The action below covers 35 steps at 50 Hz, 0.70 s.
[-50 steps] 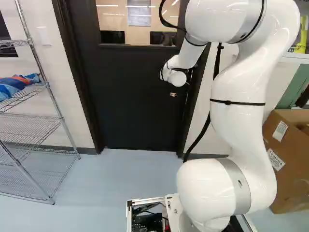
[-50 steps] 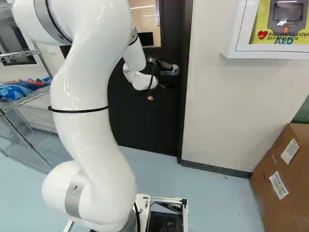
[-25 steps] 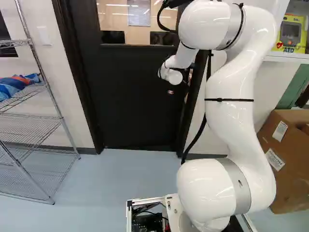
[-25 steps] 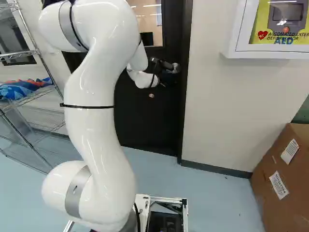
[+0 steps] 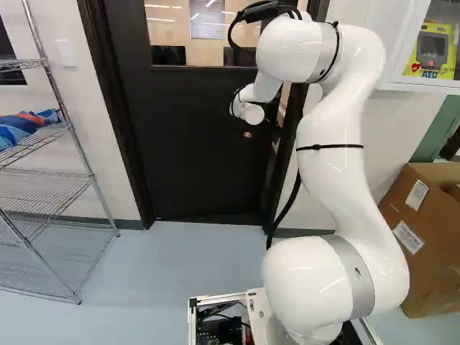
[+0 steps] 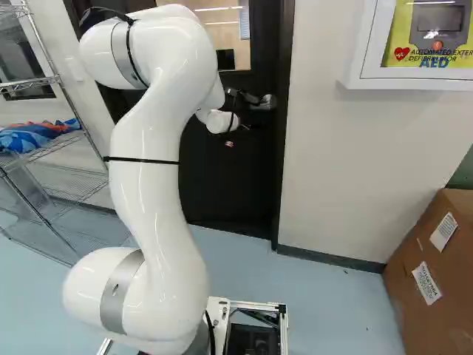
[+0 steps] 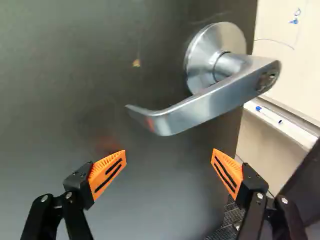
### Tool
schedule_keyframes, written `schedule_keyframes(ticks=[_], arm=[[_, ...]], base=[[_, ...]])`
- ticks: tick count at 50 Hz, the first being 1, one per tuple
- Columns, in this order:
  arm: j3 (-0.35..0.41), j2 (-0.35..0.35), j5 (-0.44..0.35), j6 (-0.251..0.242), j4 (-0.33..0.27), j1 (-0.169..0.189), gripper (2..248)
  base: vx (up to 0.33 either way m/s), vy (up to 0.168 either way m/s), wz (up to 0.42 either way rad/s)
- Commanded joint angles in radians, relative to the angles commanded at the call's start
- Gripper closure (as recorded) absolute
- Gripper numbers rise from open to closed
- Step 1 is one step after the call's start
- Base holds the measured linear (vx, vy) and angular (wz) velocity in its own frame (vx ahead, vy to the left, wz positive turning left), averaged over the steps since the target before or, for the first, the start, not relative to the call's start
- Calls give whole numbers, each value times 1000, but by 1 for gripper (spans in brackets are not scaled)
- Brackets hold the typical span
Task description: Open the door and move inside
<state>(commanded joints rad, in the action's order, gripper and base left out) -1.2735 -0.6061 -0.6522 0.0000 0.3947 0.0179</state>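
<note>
The dark door (image 5: pixel 194 151) stands slightly ajar, its curved, shiny silver lever handle (image 7: pixel 200 106) just ahead of the jaws, which are spread wide and released, while only the wrist view shows a marker (image 7: pixel 269 115) lying on a pale ledge (image 7: pixel 290 133) beyond.

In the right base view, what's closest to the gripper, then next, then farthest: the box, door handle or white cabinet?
1. Door handle, just ahead of the gripper.
2. White cabinet, high, right of the door.
3. Cardboard box, low at the right.
</note>
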Motion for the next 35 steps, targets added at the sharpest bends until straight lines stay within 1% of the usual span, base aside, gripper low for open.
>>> schedule_keyframes(ticks=[10, 27, 30, 35], arm=[[-33, -25, 35, 0, -99, -20, 3], [-81, -60, 37, 0, -276, -56, 3], [-95, -71, 36, 0, -295, -61, 3], [-125, -93, 35, 0, -309, -68, 3]], base=[[0, 0, 0], [0, 0, 0], [0, 0, 0], [0, 0, 0]])
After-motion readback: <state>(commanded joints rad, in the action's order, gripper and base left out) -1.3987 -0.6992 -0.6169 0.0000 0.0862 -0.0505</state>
